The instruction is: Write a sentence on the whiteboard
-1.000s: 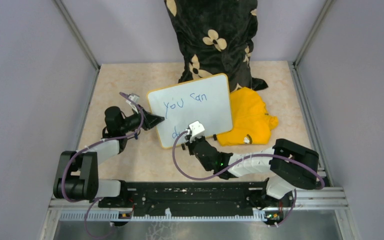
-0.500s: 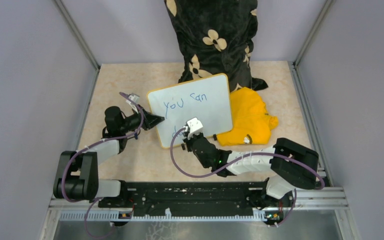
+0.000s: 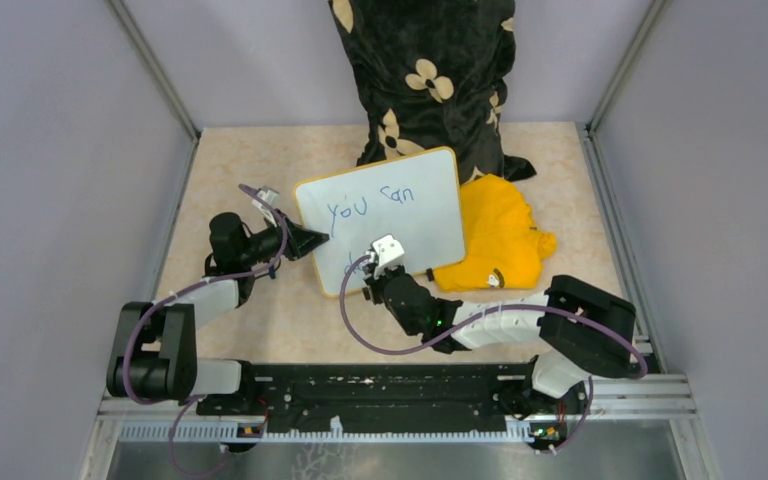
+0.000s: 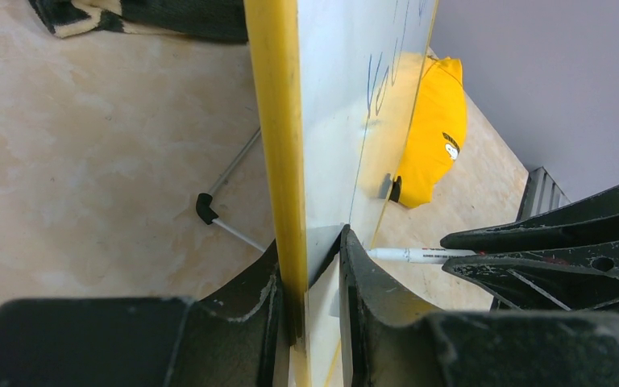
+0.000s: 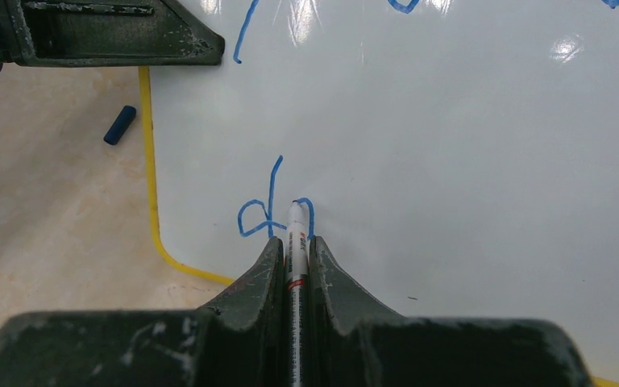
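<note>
The whiteboard (image 3: 400, 215) has a yellow frame and stands tilted in the middle of the table. Blue words "you can" (image 3: 370, 203) fill its upper line. My left gripper (image 3: 312, 240) is shut on the board's left edge (image 4: 282, 161), one finger on each face. My right gripper (image 3: 378, 268) is shut on a white marker (image 5: 295, 242), whose tip touches the board's lower left. A blue "d" (image 5: 262, 211) and the start of an "o" (image 5: 308, 214) show there. The marker also shows in the left wrist view (image 4: 419, 255).
A yellow cloth (image 3: 498, 240) lies right of the board. A black flowered cloth (image 3: 425, 75) stands behind it. A blue marker cap (image 5: 119, 125) lies on the table left of the board. The board's wire stand (image 4: 226, 197) rests behind it.
My right gripper has shifted slightly up and left along the board's lower line with the marker. The left gripper and the board have not moved.
</note>
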